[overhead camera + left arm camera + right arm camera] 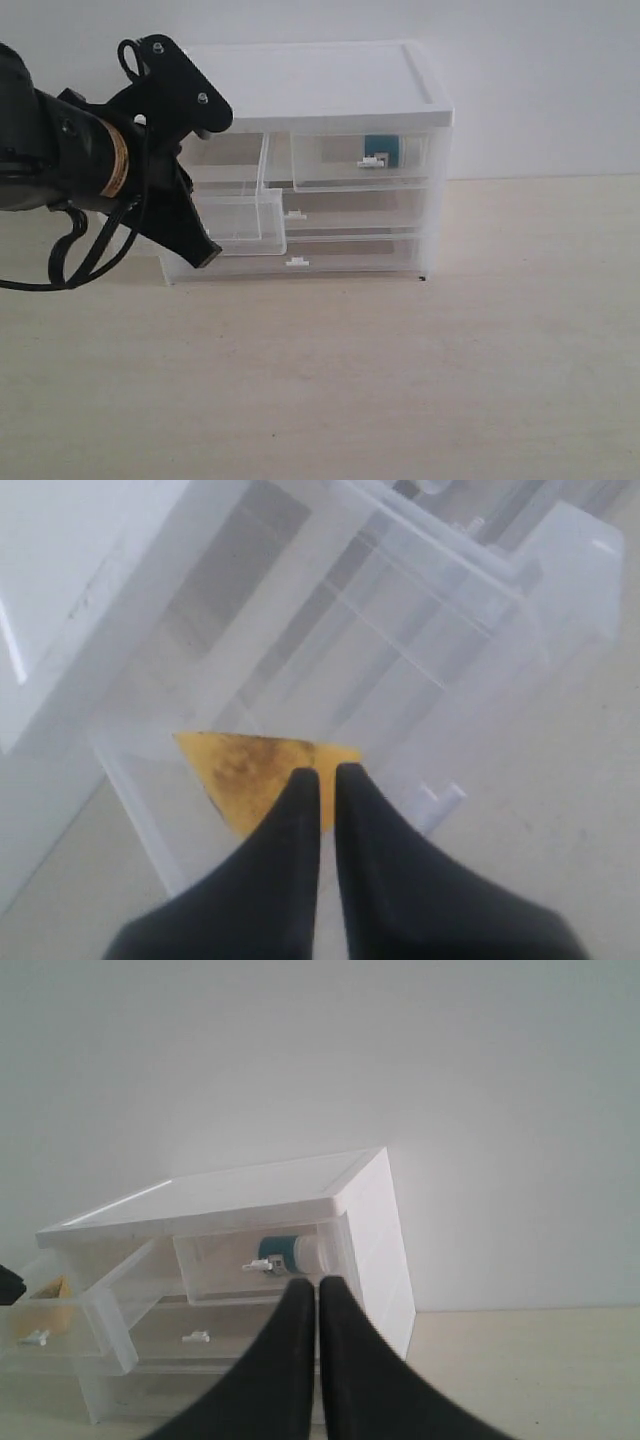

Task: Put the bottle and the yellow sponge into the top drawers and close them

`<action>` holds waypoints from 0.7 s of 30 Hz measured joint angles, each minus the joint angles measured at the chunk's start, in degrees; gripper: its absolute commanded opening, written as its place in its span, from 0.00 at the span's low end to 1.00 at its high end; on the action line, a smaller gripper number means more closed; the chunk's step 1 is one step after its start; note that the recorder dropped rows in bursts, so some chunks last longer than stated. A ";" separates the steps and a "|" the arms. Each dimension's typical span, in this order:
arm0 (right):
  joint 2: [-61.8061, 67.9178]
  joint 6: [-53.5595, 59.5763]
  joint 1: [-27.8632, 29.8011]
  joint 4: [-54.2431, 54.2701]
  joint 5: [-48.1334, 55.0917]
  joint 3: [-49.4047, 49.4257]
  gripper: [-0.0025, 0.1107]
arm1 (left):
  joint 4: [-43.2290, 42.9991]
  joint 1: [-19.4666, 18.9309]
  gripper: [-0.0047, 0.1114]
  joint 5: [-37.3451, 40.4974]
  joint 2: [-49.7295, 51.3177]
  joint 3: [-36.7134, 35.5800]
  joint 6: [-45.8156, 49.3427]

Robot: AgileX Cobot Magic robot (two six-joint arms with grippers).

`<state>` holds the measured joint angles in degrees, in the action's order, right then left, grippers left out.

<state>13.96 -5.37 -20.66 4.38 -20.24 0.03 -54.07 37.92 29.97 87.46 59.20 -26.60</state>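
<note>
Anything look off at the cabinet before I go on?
The left top drawer stands pulled far out and droops, its front sagging below its slot, with the yellow sponge inside. Nothing else stands out.

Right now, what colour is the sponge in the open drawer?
Yellow-orange sponge with a darker brown stain; clearest in the left wrist view.

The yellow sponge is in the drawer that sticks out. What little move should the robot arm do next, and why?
Probably nudge the open left top drawer shut with the left gripper. The yellow sponge already lies inside it, the drawer sticks out of the cabinet, and the shut gripper is close to its front. The bottle is in the other top drawer, which looks pushed in.
</note>
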 measured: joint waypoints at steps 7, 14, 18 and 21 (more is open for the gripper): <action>0.00 0.00 0.00 0.00 0.00 0.00 0.02 | -12.09 0.00 0.08 -0.66 2.71 0.09 -9.46; 0.00 0.00 0.00 0.00 0.00 0.00 0.02 | -11.43 0.00 0.08 -0.37 0.58 0.87 -11.80; 0.00 0.00 0.00 0.10 -0.11 0.00 0.02 | -0.49 0.00 0.08 -1.15 -5.05 1.23 -5.02; 0.00 0.00 0.00 0.10 -0.19 0.00 0.02 | 11.78 0.00 0.08 -1.01 -8.32 1.34 5.61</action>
<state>13.96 -5.37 -20.66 4.48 -20.44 0.03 -42.29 37.92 28.96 79.14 60.54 -20.99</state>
